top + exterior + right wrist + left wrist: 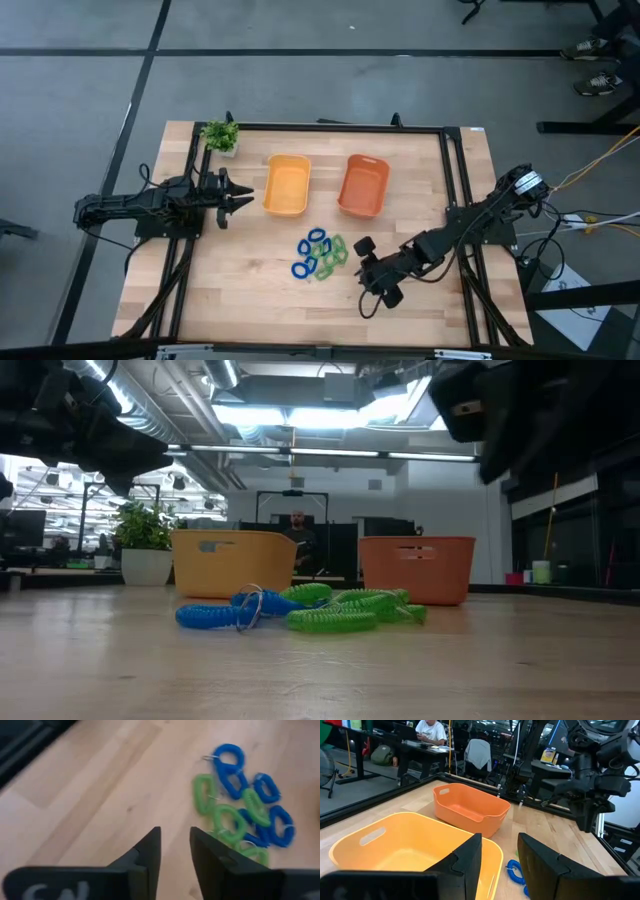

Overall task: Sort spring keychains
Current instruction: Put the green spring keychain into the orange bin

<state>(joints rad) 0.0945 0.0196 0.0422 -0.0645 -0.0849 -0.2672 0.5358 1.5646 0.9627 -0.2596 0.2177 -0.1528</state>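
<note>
Wooden table (250, 290): keychains (320, 256), bins (287, 185), plant (220, 135)

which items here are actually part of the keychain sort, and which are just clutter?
Job:
- spring keychains, blue and green, one pile
- yellow bin
- orange bin
- right gripper, near the pile
- left gripper, beside yellow bin

Clutter:
- small potted plant
</note>
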